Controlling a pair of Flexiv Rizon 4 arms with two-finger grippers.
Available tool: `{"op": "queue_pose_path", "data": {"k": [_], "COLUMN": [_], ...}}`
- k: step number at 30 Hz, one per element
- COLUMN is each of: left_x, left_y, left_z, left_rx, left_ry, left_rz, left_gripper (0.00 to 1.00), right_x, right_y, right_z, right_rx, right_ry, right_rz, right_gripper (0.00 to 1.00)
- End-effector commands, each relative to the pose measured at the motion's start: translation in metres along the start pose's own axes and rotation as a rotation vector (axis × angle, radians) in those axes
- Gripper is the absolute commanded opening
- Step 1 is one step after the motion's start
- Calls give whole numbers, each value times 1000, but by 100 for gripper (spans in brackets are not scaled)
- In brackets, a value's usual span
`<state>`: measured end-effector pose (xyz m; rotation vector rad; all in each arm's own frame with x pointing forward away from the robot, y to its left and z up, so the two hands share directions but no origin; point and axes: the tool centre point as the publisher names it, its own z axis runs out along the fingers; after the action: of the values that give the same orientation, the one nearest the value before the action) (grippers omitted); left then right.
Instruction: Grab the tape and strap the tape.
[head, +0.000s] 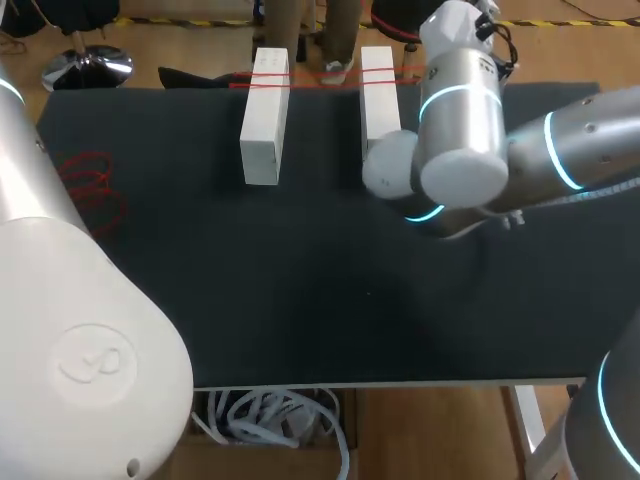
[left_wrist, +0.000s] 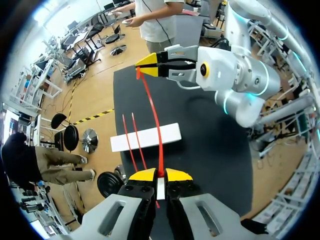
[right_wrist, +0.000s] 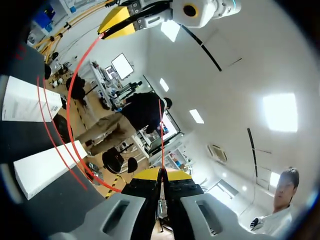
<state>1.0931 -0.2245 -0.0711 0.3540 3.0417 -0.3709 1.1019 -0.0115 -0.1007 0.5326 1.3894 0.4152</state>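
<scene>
Two white blocks (head: 265, 115) (head: 378, 95) lie side by side at the back of the black table, and a thin red tape (head: 272, 81) crosses both. In the left wrist view my left gripper (left_wrist: 161, 175) is shut on one end of the tape (left_wrist: 155, 117), which rises over a block (left_wrist: 145, 137) to my right gripper (left_wrist: 145, 65). In the right wrist view my right gripper (right_wrist: 162, 173) is shut on the tape (right_wrist: 161, 132). The tape curves around both blocks (right_wrist: 47, 165) (right_wrist: 22, 100) up to my left gripper (right_wrist: 117, 20). Neither gripper shows in the head view.
A loose coil of red tape (head: 92, 185) lies near the table's left edge. My right arm (head: 460, 130) hangs over the back right of the black table (head: 300, 300), beside the right block. My left arm (head: 70, 330) fills the near left corner.
</scene>
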Motion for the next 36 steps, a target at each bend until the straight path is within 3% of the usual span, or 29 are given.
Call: {"op": "queue_pose_path", "data": {"k": [1, 12, 18, 36], "left_x": [0, 0, 0, 0], "left_y": [-1, -1, -1, -1], "left_z": [-1, -1, -1, -1], "left_rx": [-5, -5, -5, -5], "left_ry": [2, 2, 2, 2], "left_rz": [-1, -1, -1, -1], "left_gripper": [0, 0, 0, 0], "right_x": [-8, -13, -12, -2], "right_y": [8, 12, 17, 31], "right_z": [-2, 1, 1, 4], "right_rx": [27, -44, -102, -114], "right_ry": [22, 56, 29, -12], "right_rz": [-20, -225, -333, -366], "right_gripper": [0, 0, 0, 0]}}
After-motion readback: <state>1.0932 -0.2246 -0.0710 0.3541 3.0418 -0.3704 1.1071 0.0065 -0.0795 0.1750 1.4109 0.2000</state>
